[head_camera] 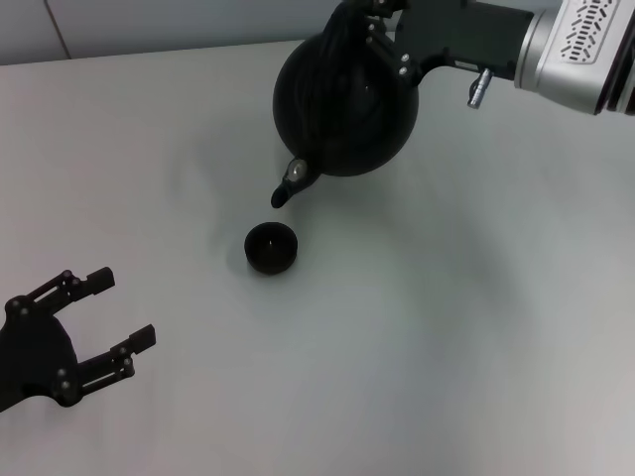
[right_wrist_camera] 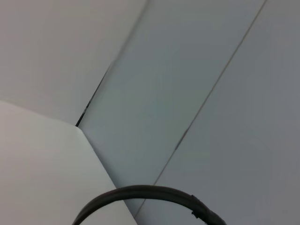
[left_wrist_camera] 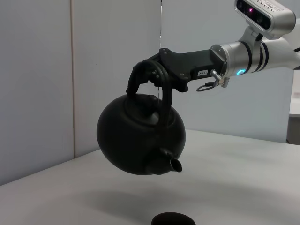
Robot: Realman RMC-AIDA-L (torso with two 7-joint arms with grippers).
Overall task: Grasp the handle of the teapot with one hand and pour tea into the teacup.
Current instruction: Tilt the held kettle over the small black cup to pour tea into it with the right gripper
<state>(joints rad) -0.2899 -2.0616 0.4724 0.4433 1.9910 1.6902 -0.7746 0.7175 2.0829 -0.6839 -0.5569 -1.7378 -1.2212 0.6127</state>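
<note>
The black teapot (head_camera: 342,109) hangs in the air, tilted with its spout (head_camera: 289,183) pointing down toward the teacup (head_camera: 270,247) on the table. My right gripper (head_camera: 372,35) is shut on the handle (left_wrist_camera: 150,77) above the pot. The left wrist view shows the teapot (left_wrist_camera: 140,140) lifted well above the teacup (left_wrist_camera: 172,219), spout lowered, with the right gripper (left_wrist_camera: 157,75) on the hoop. My left gripper (head_camera: 104,317) is open and empty near the front left of the table. The right wrist view shows only a black arc of the handle (right_wrist_camera: 140,194).
The pale table (head_camera: 476,327) spreads around the cup. Grey wall panels (left_wrist_camera: 42,70) stand behind the table's far edge.
</note>
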